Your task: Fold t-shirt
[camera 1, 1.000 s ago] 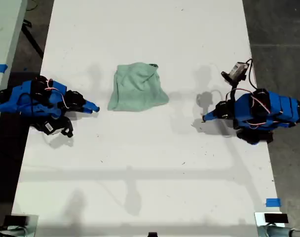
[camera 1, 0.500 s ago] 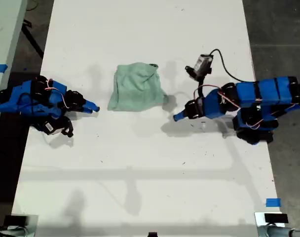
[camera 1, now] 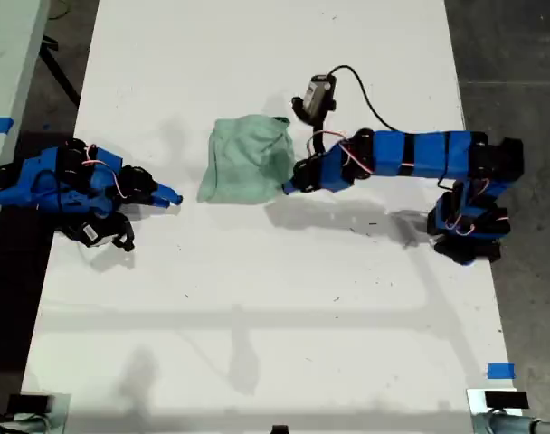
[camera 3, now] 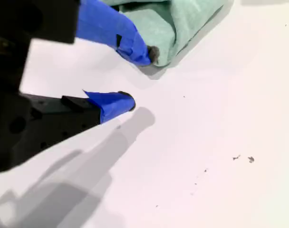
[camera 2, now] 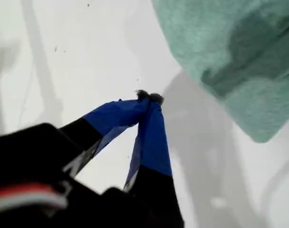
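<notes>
Blue-taped tips of my second end effector (camera 3: 137, 78) stand spread, one tip just short of the edge of the t-shirt (camera 1: 251, 161), the other over bare worktop (camera 1: 257, 307). My first end effector (camera 2: 149, 97) is pressed together, empty, with the folded mint-green t-shirt lying near it on the white worktop.

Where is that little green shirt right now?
The t-shirt lies bunched on the white table, above the middle of the exterior view, between the two blue arms. My second gripper is open near its edge on the exterior view's right; my first gripper rests beside it, apart.
</notes>
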Motion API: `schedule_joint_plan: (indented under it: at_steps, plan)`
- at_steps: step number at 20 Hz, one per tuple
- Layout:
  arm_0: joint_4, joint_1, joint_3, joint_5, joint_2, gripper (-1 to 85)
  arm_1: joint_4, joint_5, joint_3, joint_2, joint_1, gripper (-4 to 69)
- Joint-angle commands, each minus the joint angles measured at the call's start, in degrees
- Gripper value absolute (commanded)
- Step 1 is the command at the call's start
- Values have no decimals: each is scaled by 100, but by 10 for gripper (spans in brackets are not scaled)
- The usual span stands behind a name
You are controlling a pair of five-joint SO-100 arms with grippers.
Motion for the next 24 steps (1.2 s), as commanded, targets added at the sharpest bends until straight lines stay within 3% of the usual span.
schedule_joint_plan:
  at_steps: [1,8,11,17,20,24]
  plan:
    - [35,9,-26,0,18,152,448,-519,-1811,-729,606,-10]
    - [35,44,-26,0,18,152,668,-809,-3683,-2566,949,-10]
    - [35,44,-26,0,18,152,413,-923,-3990,-3006,1090,-10]
    - [26,44,-18,62,18,152,-1441,-1257,-4052,-4061,1898,-10]
    - [26,9,-18,97,18,152,-2443,-888,-3990,-4430,2145,-10]
    - [26,-26,-18,105,18,152,-3129,-176,-3850,-4623,2452,-10]
